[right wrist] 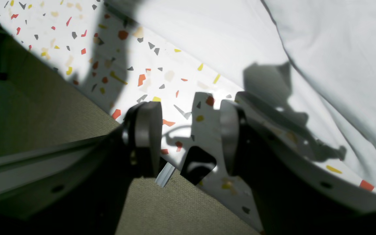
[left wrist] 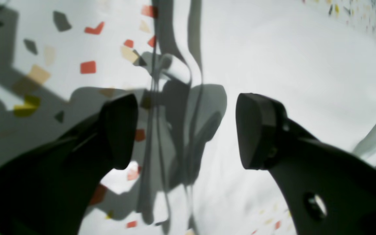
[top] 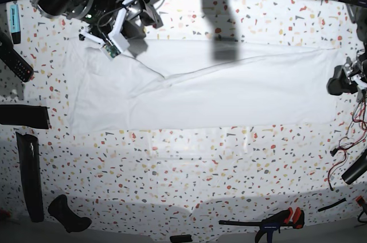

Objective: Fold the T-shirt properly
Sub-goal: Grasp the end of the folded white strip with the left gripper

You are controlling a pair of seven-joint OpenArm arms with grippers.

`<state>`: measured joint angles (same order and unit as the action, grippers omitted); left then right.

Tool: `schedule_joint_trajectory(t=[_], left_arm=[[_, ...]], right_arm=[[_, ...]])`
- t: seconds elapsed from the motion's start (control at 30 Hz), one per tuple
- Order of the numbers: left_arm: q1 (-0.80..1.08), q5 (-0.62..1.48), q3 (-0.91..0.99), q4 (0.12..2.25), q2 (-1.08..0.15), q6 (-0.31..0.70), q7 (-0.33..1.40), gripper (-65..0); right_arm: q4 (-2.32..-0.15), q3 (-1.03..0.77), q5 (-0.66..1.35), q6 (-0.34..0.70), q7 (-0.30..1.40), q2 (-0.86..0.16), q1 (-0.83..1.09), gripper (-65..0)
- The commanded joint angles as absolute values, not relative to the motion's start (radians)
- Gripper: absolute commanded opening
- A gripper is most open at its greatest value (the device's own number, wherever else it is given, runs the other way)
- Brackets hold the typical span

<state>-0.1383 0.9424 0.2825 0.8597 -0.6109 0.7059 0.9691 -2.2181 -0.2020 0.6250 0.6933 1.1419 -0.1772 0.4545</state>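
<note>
The white T-shirt (top: pixel 218 91) lies flat on the speckled tabletop (top: pixel 189 168) as a long band, with one layer folded over along a diagonal crease. My left gripper (left wrist: pixel 188 130) is open and empty, low over the shirt's edge (left wrist: pixel 289 65); in the base view it (top: pixel 339 82) is at the shirt's right end. My right gripper (right wrist: pixel 188 137) is open and empty over bare table by the table's edge, with the shirt (right wrist: pixel 321 49) to its upper right. In the base view it (top: pixel 140 18) is above the shirt's far left corner.
A black remote (top: pixel 15 59) and a blue marker (top: pixel 14 15) lie at the far left, with black bars (top: pixel 23 116) (top: pixel 30 177) below them. A red-handled clamp (top: pixel 278 221) lies at the front edge. Loose cables (top: pixel 347 145) hang at the right. Olive floor (right wrist: pixel 44 107) shows past the table edge.
</note>
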Motion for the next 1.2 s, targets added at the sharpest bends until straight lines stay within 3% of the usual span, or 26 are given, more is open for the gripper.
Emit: schedule_joint_trajectory(t=[0.0,0.13,0.43,0.5,0.63,0.77,1.17], left_arm=[[-0.140,0.970,0.280,0.865,-0.607,0.698,1.035,-19.9],[-0.139,1.133,0.280,0.865,-0.586,0.698,1.137,-19.9],[-0.133,1.180,0.280,0.865,-0.632,0.698,1.151,-21.1],[-0.133,1.180,0.280,0.865,-0.632,0.698,1.148,-25.6],[-0.133,1.181,0.280,0.865,-0.632,0.698,1.148,-41.2],[-0.133,1.181,0.280,0.865,-0.632,0.698,1.148,-64.4],[-0.135,1.285,0.280,0.907,-0.632,0.698,1.184,-65.0]], right_arm=[[-2.238,-0.204,0.658,0.698,1.124,-0.183,0.455,-36.3],[-2.238,-0.204,0.710,0.698,1.128,-0.183,0.455,-36.3],[-2.238,-0.204,0.712,0.698,1.138,-0.183,0.455,-36.3],[-2.238,-0.204,0.711,0.698,1.138,-0.183,0.455,-36.4],[-2.238,-0.204,0.712,0.698,1.138,-0.183,0.455,-36.4],[-2.238,-0.204,0.712,0.698,1.138,-0.183,0.455,-36.4],[-2.238,-0.204,0.745,0.698,1.137,-0.182,0.455,-36.4]])
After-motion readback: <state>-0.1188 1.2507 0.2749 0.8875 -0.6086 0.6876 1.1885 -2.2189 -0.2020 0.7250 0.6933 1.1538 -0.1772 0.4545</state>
